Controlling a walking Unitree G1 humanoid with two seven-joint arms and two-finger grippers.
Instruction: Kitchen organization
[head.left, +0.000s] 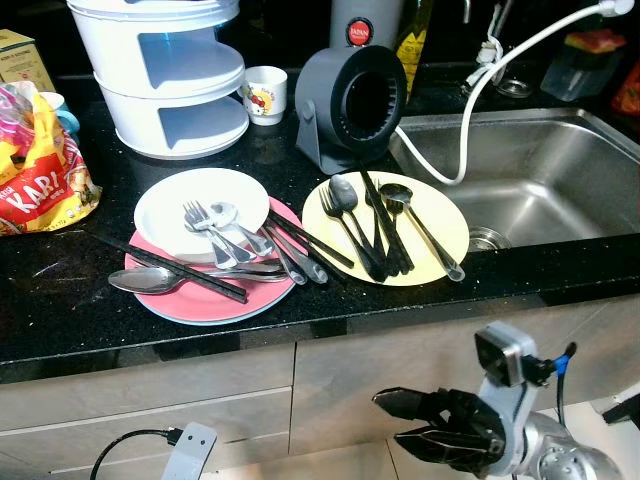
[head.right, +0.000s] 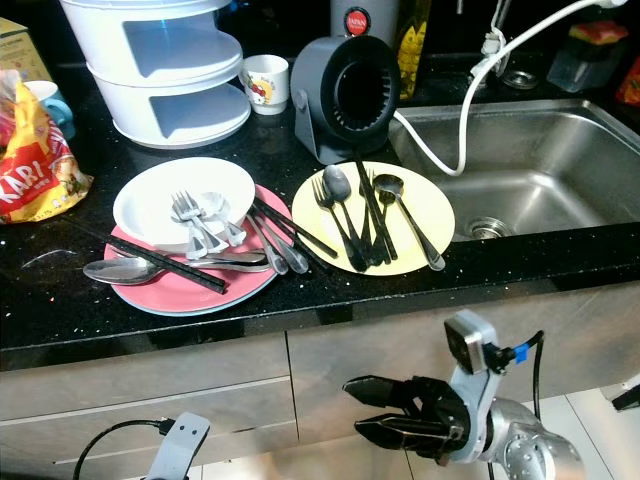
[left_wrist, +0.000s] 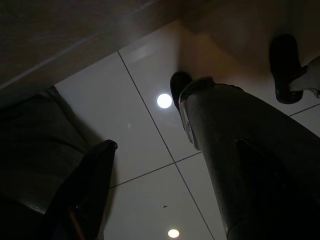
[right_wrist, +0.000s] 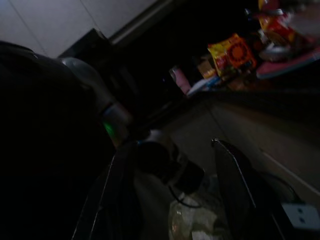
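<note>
— Where is the cutlery?

— On the black countertop (head.left: 60, 300), left of the steel sink (head.left: 560, 170). A yellow plate (head.left: 440, 215) holds dark cutlery (head.left: 375, 225): two forks, two spoons and a pair of black chopsticks, as far as I can count. Just beside it a pink plate (head.left: 200, 300) carries a white plate (head.left: 165, 205), with silver forks and spoons (head.left: 225, 235) on it, more silver pieces leaning over the rim, one big spoon (head.left: 145, 281) and a pair of black chopsticks (head.left: 165, 263). The exact number of silver pieces I cannot tell.

— What stands around?

— Behind the yellow plate, a dark grey round holder (head.left: 350, 105), tilted. A white hose (head.left: 470, 110) goes into the sink. Behind the white plate, a white tiered rack (head.left: 170, 75) and a small cup (head.left: 266, 95). At the left edge, a yellow snack bag (head.left: 35, 165).

— And the grippers?

— The right gripper (head.left: 415, 420) is below the counter edge, before the cabinet fronts, fingers apart, holding nothing. The left gripper (left_wrist: 145, 165) is high over the tiled floor, fingers also apart.
</note>
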